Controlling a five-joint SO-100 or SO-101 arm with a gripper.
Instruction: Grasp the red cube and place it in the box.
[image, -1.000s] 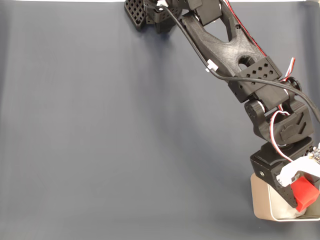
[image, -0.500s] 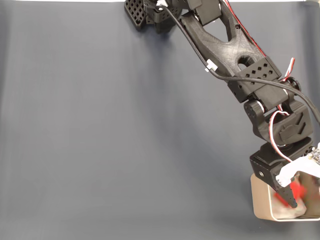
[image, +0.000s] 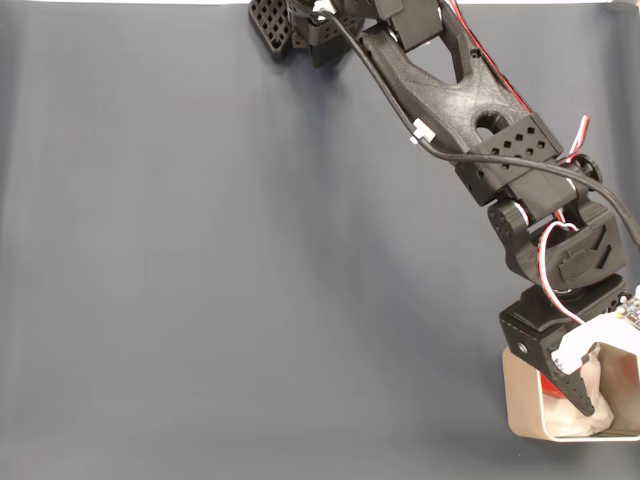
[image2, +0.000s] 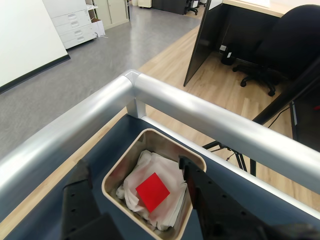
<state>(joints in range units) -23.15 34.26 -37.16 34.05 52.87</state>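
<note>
Dark blue-grey cloth covers the table (image: 200, 280) in the fixed view, where the black arm (image: 450, 90) reaches to the lower right corner and the gripper (image: 585, 385) hangs over the box (image: 520, 400); a sliver of the red cube (image: 549, 383) peeps out beside the dark finger. Office floor and a metal rail (image2: 200, 110) lie behind in the wrist view. The gripper (image2: 135, 175) stands open and empty, its fingers either side of the box (image2: 120, 165). Between and below them the red cube (image2: 152, 191) rests on the white paper (image2: 140, 172), turned corner-up like a diamond, no long axis
</note>
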